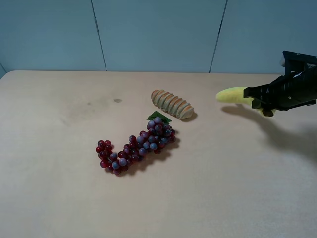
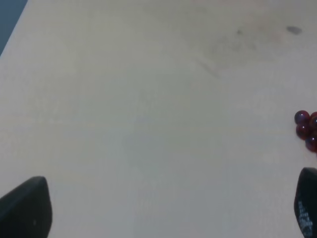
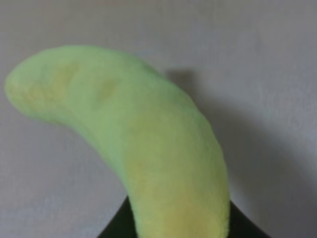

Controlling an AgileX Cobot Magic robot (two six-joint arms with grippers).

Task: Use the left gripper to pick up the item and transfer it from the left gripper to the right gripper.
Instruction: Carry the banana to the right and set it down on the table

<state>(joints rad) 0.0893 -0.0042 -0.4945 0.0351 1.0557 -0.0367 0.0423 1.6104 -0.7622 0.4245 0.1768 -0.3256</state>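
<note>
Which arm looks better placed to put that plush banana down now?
The right. The right gripper already holds the plush banana above the table; the left gripper is open and holds nothing.

Two things stand in the way on the table (image 1: 59, 198), both near its middle: the bread (image 1: 172, 104) on the far side and the grape bunch (image 1: 136, 145) just in front of it, trailing toward the near left. A narrow gap separates them. At the far right, the right gripper (image 1: 260, 101) hangs above the surface, clamped on the banana (image 1: 232, 95), blocking that corner. The left gripper (image 2: 163, 208), jaws spread wide, sits over the left side with only the grapes' end at its edge.
</note>
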